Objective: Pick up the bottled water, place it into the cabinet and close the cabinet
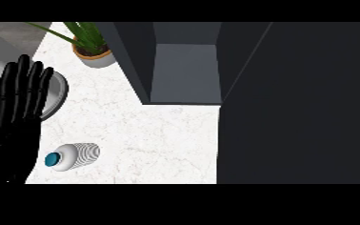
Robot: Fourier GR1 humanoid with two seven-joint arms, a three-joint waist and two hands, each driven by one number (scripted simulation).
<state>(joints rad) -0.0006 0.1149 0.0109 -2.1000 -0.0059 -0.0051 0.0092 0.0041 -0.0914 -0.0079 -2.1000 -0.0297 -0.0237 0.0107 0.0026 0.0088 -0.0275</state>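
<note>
Lying on its side near the white marble counter's (155,133) front edge, the ribbed white water bottle with a teal cap (76,156) is ungrasped; the black left hand (21,100) rests just beside it, fingers straight; beyond, a grey round plate (60,95), a potted green plant (91,47); the dark open cabinet (184,71) waits unobstructed.

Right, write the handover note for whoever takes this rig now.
Left hand: open, fingers straight up at the view's left edge, holding nothing. Right hand: not in view.
Bottled water: on the white counter near the front left, blue cap towards the left hand, not yet grasped.
Cabinet: open, its inside bare as far as shows; dark door swung out on the right.
Done: nothing. Left: pick up the bottle, put it in the cabinet, close the door.
</note>
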